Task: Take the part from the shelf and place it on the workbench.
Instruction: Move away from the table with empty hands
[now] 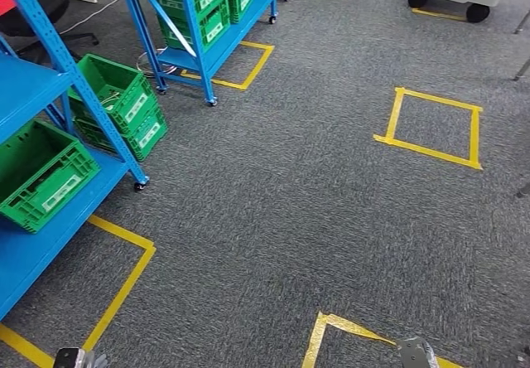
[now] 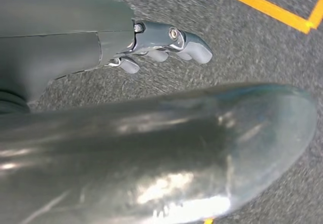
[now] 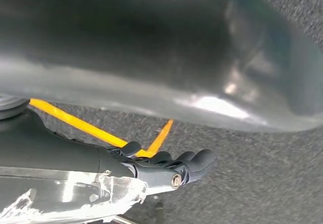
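the job has hardly begun. the left hand and right hand both hang over the carpet with fingers apart, holding nothing. the blue shelf with green crates stands at nine o'clock. i cannot see the part.

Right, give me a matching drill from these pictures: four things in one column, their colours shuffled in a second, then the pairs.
Things:
1. shelf frame
2. crates
3. floor tape squares
4. carpet

Colours:
A. yellow
B. grey
C. blue
D. green

Pairs: 1-C, 2-D, 3-A, 4-B
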